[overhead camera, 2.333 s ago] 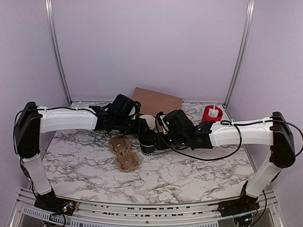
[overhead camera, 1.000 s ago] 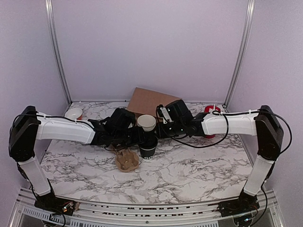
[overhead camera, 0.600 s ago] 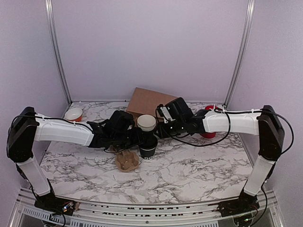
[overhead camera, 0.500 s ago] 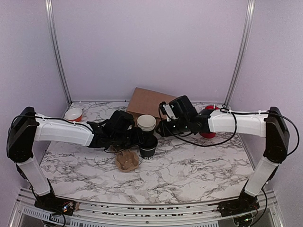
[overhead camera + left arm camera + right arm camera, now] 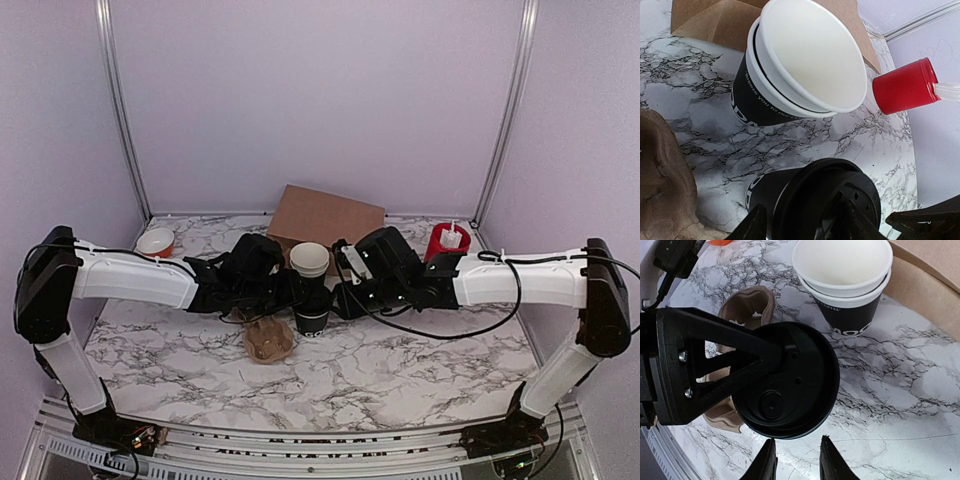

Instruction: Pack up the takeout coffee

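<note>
We see a white, grey-veined marble tabletop (image 5: 420, 360) closed in by pale lilac walls (image 5: 320, 100). The takeout coffee (image 5: 785, 380) stands upright on it between the two arms, its long axis vertical and its black lid facing up. The left gripper (image 5: 805, 227) is clamped on the cup, with a finger on each side. The right gripper (image 5: 797, 462) hangs close by the lid's rim, its fingers apart with only marble between them, holding nothing. Just past the left fingertips stand two nested lidless cups (image 5: 800, 65). A brown pulp carrier (image 5: 747, 305) lies beside that gripper.
</note>
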